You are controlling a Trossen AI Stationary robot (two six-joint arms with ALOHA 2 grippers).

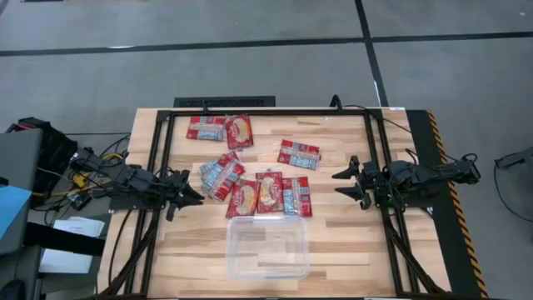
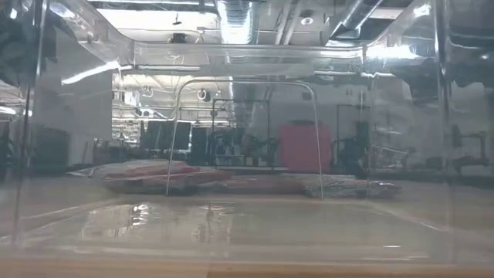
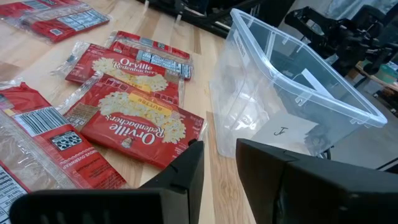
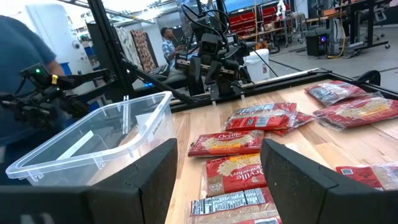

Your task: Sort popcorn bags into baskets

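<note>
On the light wooden plank table [image 1: 333, 233] lie flat red popcorn bags [image 1: 269, 193] with white and blue label panels or yellow popcorn pictures. Count from the high view: two at the far side [image 1: 221, 129], one alone toward the right [image 1: 298, 153], a fanned stack of about three left of centre [image 1: 221, 175], and three side by side at centre, just beyond the bin. That gives about nine; the overlap in the stack makes the figure uncertain. One clear plastic rectangular bin [image 1: 268, 247] with rounded corners stands at the near edge; no bag is seen inside it.

Left gripper [image 1: 190, 197] hovers over the left part of the table, near the stack, jaws apart with a narrow gap and holding nothing. Right gripper [image 1: 343, 183] hovers at the right, well apart from the bags, jaws wide apart and empty.

A black metal frame [image 1: 266, 111] borders the table; yellow and black hazard tape [image 1: 454, 200] runs along its right edge. Grey floor surrounds it. Beyond the table is a workshop with benches and equipment, and a person in a blue top [image 4: 28, 68] stands at the edge of the right wrist view.

The low view looks through the bin wall [image 2: 247, 224]; bags beyond it [image 2: 231, 181] show only as a blurred low band.
</note>
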